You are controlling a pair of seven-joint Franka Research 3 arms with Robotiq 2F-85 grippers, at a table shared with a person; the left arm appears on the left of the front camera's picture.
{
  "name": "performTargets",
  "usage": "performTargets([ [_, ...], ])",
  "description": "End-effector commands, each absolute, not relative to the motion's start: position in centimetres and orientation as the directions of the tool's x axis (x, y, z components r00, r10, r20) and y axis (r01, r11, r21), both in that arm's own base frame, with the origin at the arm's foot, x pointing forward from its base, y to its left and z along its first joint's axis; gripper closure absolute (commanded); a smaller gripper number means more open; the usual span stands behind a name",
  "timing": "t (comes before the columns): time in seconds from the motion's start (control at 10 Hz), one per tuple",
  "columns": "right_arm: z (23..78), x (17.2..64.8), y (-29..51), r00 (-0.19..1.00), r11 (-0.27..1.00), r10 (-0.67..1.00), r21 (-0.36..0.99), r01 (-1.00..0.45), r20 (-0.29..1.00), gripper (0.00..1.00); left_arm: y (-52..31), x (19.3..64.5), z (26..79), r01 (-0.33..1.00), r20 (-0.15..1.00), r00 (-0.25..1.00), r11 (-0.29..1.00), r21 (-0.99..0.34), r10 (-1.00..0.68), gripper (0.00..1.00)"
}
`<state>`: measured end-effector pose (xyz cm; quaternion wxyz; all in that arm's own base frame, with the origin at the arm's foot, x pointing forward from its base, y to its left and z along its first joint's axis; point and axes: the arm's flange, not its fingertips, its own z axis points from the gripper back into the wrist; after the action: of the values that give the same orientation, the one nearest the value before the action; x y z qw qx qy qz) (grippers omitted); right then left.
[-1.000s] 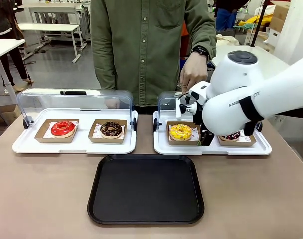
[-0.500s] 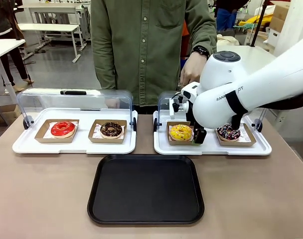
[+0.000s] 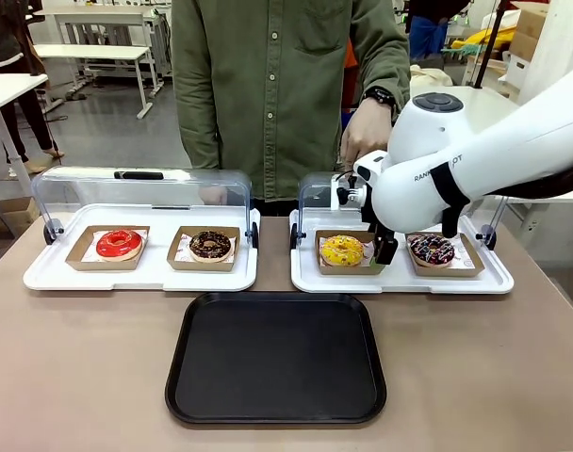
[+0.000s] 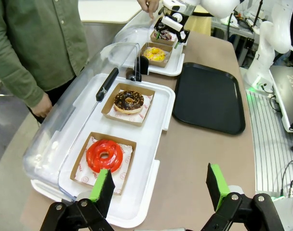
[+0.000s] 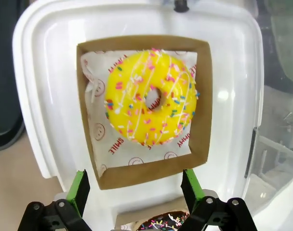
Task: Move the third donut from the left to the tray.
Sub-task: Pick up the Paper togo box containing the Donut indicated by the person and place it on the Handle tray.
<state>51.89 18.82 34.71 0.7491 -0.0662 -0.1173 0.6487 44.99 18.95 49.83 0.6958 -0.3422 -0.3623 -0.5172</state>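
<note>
The third donut (image 5: 150, 97), yellow-iced with sprinkles, sits in its brown cardboard holder (image 5: 203, 120) on the right-hand white tray (image 3: 400, 280), beside a chocolate donut (image 3: 432, 250). The black tray (image 3: 276, 358) lies on the tabletop (image 3: 79, 367) nearer the robot. The right gripper (image 5: 136, 192) hovers above the holder, fingers fully spread, holding nothing. The left gripper (image 4: 161, 187) is likewise wide open and empty.
</note>
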Motion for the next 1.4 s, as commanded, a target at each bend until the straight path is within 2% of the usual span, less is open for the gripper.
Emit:
performTargets([
  [0.0, 34.6, 51.9, 18.7, 0.129, 0.144, 0.989, -0.236, -0.961, 0.077, 0.0, 18.9, 45.0, 50.0, 0.969, 0.859, 0.197, 0.229, -0.097, -0.472, 0.0],
  [1.1, 33.6, 51.4, 18.8, 0.129, 0.141, 0.989, -0.215, -0.966, 0.068, 0.0, 18.9, 45.0, 50.0, 0.969, 0.859, 0.197, 0.229, -0.097, -0.472, 0.0],
  [1.3, 33.5, 50.2, 18.9, 0.132, 0.146, 0.989, -0.272, -0.951, 0.068, 0.0, 18.9, 45.0, 50.0, 0.969, 0.859, 0.197, 0.229, -0.097, -0.472, 0.0],
])
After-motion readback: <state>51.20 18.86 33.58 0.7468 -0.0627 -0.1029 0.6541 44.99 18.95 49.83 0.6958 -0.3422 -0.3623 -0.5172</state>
